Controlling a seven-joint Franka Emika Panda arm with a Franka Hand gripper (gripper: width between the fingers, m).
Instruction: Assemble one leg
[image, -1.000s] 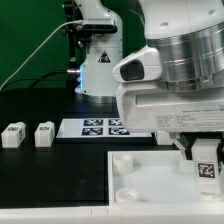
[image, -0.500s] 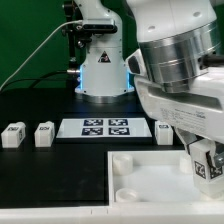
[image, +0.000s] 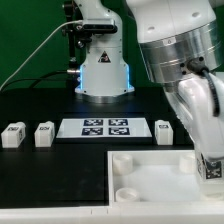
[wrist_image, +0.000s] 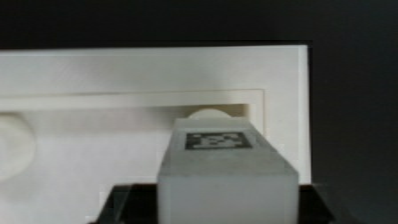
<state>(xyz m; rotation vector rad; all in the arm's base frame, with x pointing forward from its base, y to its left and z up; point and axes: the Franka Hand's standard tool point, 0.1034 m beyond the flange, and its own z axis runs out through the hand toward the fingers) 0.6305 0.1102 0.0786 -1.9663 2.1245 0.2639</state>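
My gripper is shut on a white leg with a square tag on its face. It holds the leg over the right part of the large white panel. In the wrist view the leg's tip stands just before a round socket in the panel. In the exterior view the held leg shows at the far right edge. Three other legs lie on the black table: two at the left and one right of the marker board.
The marker board lies flat behind the panel. The robot base stands at the back with cables beside it. A round socket shows at the panel's near left corner.
The gripper has turned in place, keeping the leg over the panel. A third loose leg beside the marker board has come into sight.
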